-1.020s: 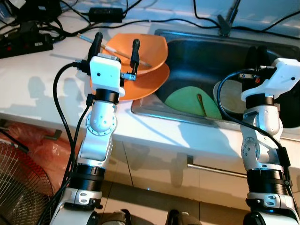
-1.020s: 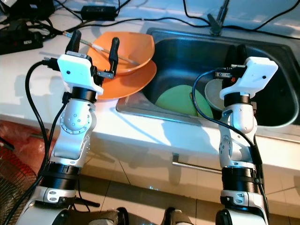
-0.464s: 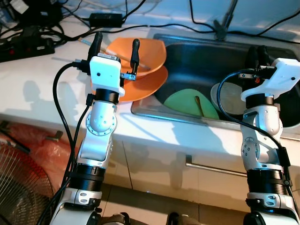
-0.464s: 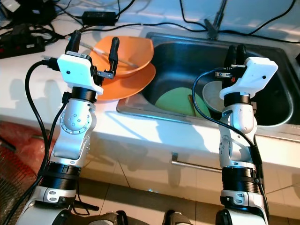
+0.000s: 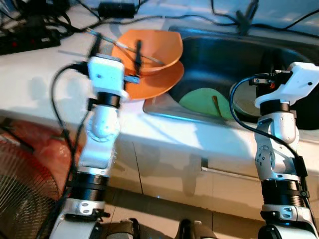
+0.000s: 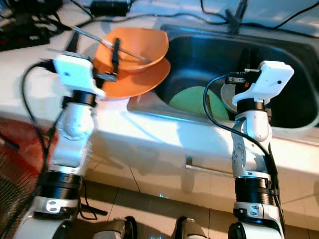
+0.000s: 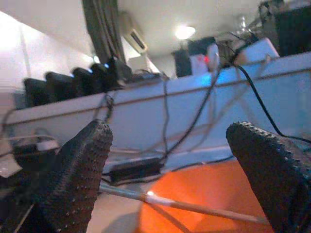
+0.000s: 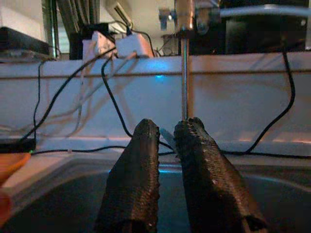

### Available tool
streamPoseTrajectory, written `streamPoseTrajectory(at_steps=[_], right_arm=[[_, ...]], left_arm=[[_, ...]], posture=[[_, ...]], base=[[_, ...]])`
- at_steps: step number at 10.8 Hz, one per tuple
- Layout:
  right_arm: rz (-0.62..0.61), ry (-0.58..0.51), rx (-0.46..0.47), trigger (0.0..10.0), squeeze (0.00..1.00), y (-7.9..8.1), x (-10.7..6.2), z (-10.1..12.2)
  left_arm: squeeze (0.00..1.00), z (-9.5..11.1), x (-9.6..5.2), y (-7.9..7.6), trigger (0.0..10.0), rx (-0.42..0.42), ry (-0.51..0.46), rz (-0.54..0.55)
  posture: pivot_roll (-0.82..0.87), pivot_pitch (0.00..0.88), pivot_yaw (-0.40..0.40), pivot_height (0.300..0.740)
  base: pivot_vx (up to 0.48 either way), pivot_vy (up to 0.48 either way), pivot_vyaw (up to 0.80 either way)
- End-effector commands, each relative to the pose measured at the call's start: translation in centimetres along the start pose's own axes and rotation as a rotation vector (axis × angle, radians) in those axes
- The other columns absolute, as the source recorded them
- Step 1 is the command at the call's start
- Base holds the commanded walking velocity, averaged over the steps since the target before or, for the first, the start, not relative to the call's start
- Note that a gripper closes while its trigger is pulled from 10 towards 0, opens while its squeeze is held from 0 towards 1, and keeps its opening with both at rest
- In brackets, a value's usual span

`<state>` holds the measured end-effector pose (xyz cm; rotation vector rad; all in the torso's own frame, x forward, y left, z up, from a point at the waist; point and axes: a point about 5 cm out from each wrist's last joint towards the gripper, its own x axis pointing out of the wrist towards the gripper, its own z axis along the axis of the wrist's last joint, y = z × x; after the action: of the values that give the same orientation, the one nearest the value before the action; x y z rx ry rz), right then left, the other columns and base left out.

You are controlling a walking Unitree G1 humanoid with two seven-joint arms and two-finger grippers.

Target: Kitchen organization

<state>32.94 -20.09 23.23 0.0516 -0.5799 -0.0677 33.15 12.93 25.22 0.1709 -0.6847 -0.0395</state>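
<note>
An orange bowl rests on an orange plate on the white counter, at the sink's left rim. A thin stick lies across the bowl. My left gripper is open over the bowl's near-left edge, the stick running crosswise past both fingers. The dark sink holds a green plate with a brown stick on it, and a white bowl. My right gripper is shut, with nothing in it, above the white bowl, facing the faucet.
Black cables and a power strip run along the back of the counter. A fan and a red bag are on the floor at the left. A cabinet handle sits below the sink.
The whole view has shifted and the left arm is now blurred. Both grippers stay in much the same place over the bowl and the sink, with fingers unchanged.
</note>
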Motion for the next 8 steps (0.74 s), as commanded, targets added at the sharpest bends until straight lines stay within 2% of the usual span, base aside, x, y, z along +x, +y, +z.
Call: streamPoseTrajectory(at_steps=[1, 4, 8], right_arm=[[0.004, -0.011, -0.006, 10.0, 0.0, 0.0, 0.0, 0.2], [0.006, -0.012, -0.005, 10.0, 0.0, 0.0, 0.0, 0.2], [0.01, -0.014, -0.003, 10.0, 0.0, 0.1, 0.1, 0.1]], left_arm=[[0.0, 0.4, 0.4, 0.3, 10.0, -0.007, -0.012, 0.023], [0.0, 0.5, 1.1, 2.0, 10.0, -0.011, -0.002, 0.072], [0.0, 0.3, 1.0, 2.1, 10.0, -0.01, 0.013, 0.069]], posture=[[0.02, 0.173, -0.002, 0.74], [0.02, 0.173, -0.002, 0.74], [0.02, 0.164, 0.0, 0.74]], base=[[0.0, 0.0, 0.0], [0.0, 0.0, 0.0], [0.0, 0.0, 0.0]])
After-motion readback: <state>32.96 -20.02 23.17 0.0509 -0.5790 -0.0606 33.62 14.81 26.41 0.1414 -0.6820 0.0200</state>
